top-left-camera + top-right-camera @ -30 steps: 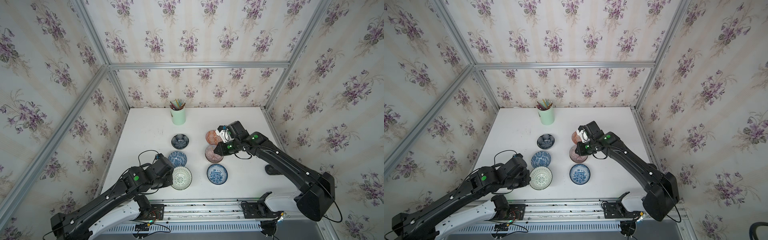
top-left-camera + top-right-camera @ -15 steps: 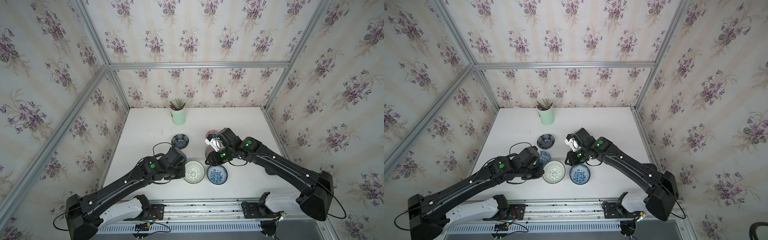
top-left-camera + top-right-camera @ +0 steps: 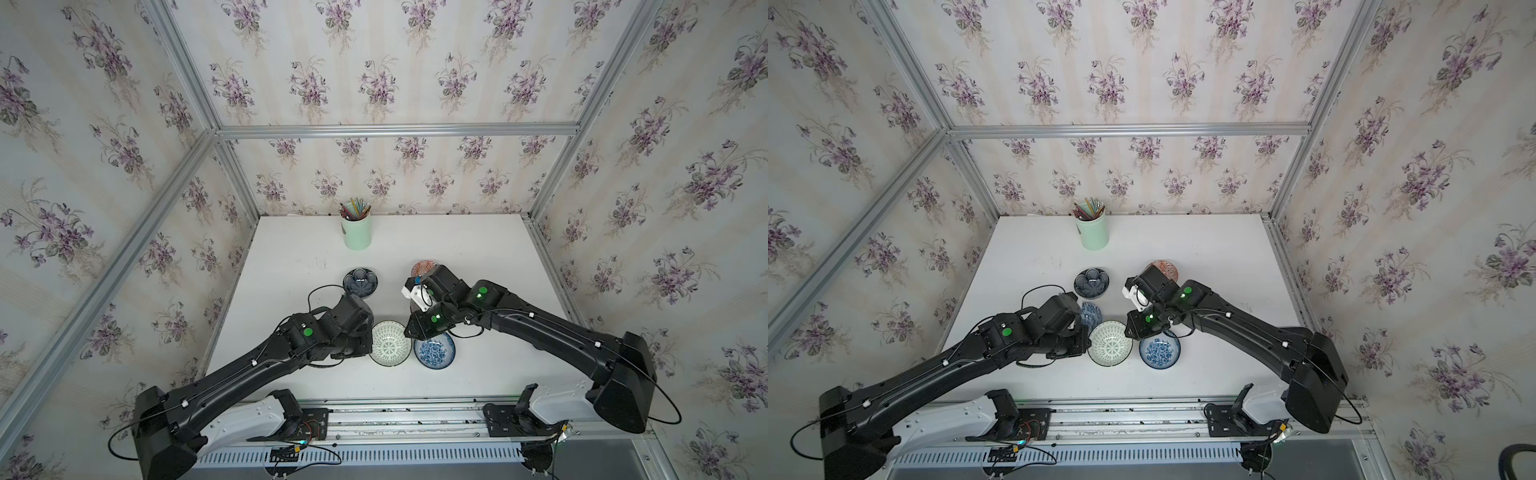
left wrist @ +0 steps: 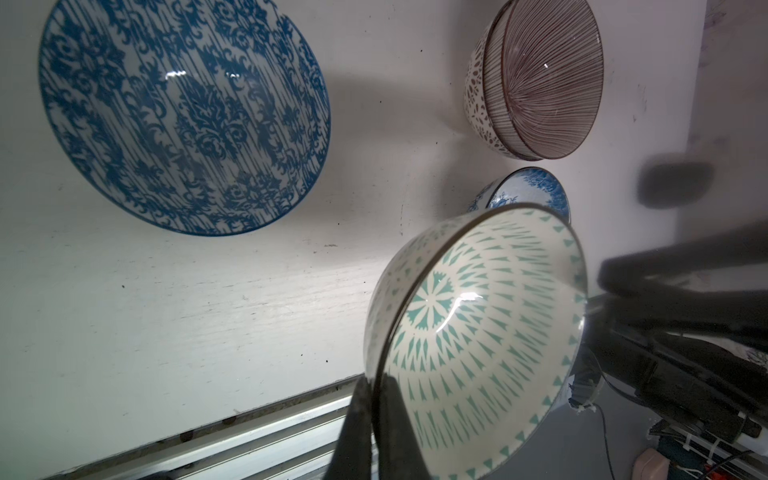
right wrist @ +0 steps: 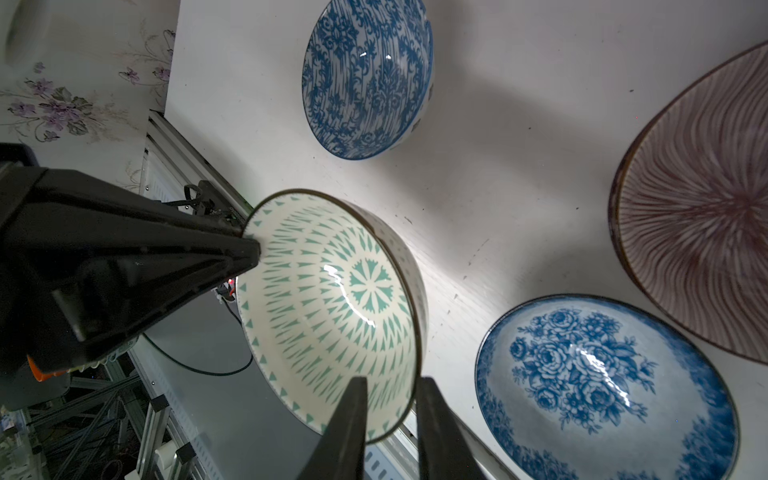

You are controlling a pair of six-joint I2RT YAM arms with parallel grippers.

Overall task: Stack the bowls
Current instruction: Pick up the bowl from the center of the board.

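Over the near half of the white table (image 3: 291, 257): left arm (image 3: 249, 365), stretched low from the front rail, wrist turned inward; right arm (image 3: 540, 328), likewise extended inward, wrist bent down. White lattice bowl (image 3: 390, 343), tilted, between the two wrists, just beside the blue floral bowl (image 3: 435, 352). Mauve lined bowl (image 4: 540, 79), upright on the table, apart from both grippers. Left gripper (image 4: 376, 376): jaws clamped on the lattice bowl's rim, one finger inside, one outside. Right gripper (image 5: 390, 380): jaws narrowly apart, astride the opposite rim, a gap showing beside the inner finger
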